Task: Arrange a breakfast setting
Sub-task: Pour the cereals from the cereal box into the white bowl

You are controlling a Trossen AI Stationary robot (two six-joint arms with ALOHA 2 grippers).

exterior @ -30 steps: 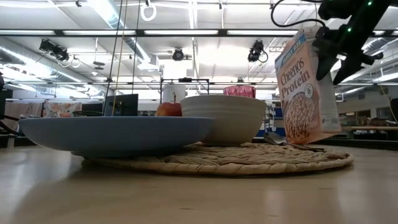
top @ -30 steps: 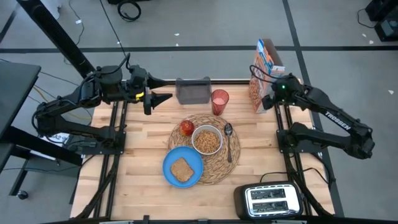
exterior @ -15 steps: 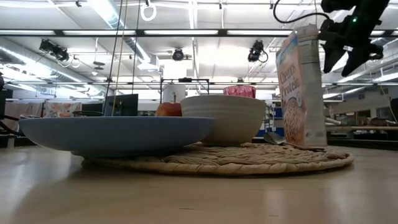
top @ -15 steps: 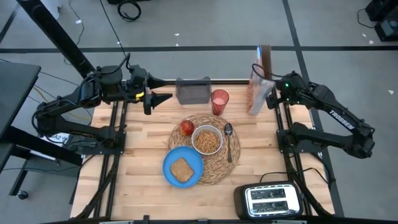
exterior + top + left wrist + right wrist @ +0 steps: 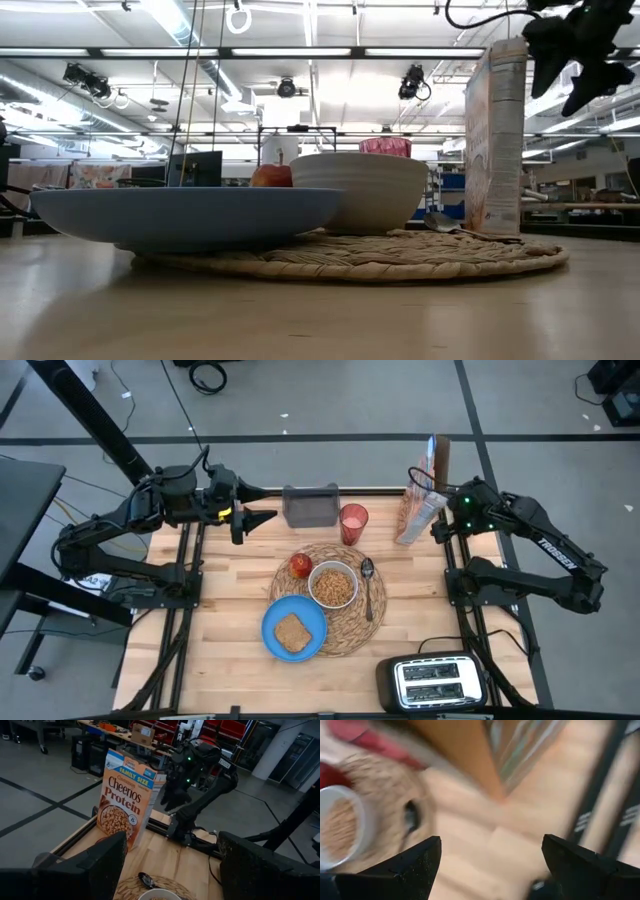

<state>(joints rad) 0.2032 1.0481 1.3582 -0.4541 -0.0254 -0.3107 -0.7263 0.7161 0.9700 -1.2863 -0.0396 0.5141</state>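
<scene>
The Cheerios Protein box stands upright on its base at the table's far right; it also shows in the low view and the left wrist view. My right gripper is open just right of the box, apart from it. The round straw placemat holds the white bowl of cereal, the red apple and the metal spoon. The blue plate with the toast slice overlaps the placemat's near left edge. The red cup stands behind the placemat. My left gripper is open and empty at the far left.
A grey rectangular tray stands at the far edge, left of the cup. A black-and-silver toaster sits at the near right corner. Bare wood lies to the left of the placemat and between the placemat and the toaster.
My right gripper has let go of the cereal box and drawn back toward the table's right edge. The box, tilted and raised a second ago, has come upright, turned about, and now stands on the table.
</scene>
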